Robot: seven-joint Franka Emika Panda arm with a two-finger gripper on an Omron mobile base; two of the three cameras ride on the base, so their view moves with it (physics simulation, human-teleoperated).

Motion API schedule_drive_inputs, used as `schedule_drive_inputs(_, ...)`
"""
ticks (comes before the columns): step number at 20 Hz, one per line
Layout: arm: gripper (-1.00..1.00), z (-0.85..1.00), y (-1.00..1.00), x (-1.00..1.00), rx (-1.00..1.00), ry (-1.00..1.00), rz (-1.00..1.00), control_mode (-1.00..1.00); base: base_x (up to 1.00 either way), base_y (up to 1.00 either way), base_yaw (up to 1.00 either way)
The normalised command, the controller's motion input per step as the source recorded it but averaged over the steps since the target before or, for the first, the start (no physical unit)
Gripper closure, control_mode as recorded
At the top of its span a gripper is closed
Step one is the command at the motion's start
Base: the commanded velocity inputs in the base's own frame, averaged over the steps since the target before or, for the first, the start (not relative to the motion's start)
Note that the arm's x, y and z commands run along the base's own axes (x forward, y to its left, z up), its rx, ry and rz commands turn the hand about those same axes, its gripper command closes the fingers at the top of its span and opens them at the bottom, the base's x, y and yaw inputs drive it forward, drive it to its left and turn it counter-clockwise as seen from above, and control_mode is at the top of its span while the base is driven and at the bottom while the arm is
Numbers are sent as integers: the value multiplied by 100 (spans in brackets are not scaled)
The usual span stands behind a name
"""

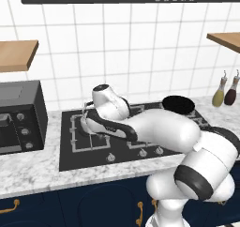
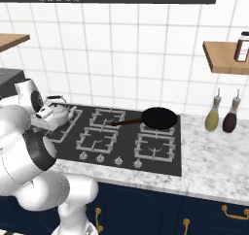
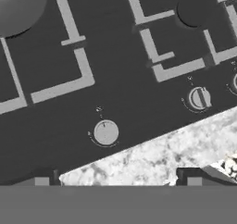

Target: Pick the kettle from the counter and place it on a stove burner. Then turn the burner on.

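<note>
Kettle [image 2: 57,113] sits on big stove burner [image 1: 91,133], far left of black cooktop [image 2: 160,156], about nine o'clock from frying pan [image 2: 158,117]. Looks hard, smooth, shiny, so body may be slippery; likely not heavy. Best hold: thin black arched handle on top. Gripper [image 3: 115,181] hangs over front edge of cooktop, near round knob [image 3: 105,132], well above tabletop [image 3: 157,158]. Jaws wide apart, holding nothing, touching nothing. My guess: next job is turning knob for that burner.

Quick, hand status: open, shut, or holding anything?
Hand: open, holding nothing; the kettle sits on the stove burner grate, and the hand points at the front knobs.
</note>
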Motion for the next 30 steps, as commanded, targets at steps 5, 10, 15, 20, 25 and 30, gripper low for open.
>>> schedule_drive_inputs(5,-100,-48,28,23,-7,22,9,-100,0,0,0)
schedule_drive_inputs(10,-100,-40,10,50,0,18,2,-100,0,0,0)
schedule_drive_inputs(15,-100,-59,-18,4,11,-12,1,-100,0,0,0)
schedule_drive_inputs(20,-100,-63,0,-21,3,-3,0,-100,0,0,0)
schedule_drive_inputs(25,-100,-22,-9,-37,6,-4,0,-100,0,0,0)
schedule_drive_inputs(30,-100,1,-32,-73,5,-18,0,-100,0,0,0)
